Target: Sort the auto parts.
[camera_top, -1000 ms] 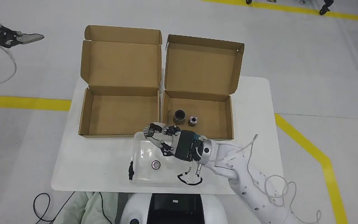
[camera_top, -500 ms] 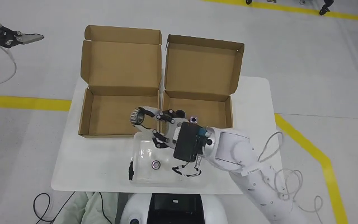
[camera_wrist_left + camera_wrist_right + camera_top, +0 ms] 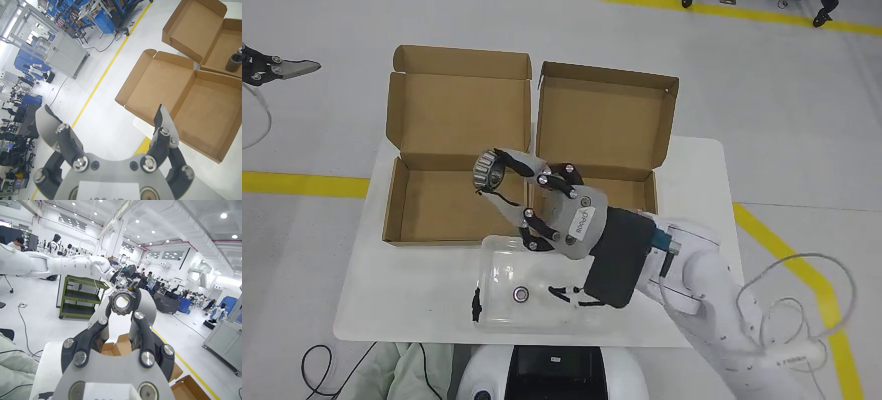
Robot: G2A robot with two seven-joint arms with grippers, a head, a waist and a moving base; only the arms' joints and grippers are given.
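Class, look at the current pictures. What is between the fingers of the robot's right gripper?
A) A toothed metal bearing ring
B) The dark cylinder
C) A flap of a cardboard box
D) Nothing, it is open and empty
A: the right gripper is shut on the toothed metal bearing ring, held up in the air, while the dark cylinder stands in a cardboard box.

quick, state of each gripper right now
Left gripper: open, holding nothing.
Right gripper: closed on a bearing.
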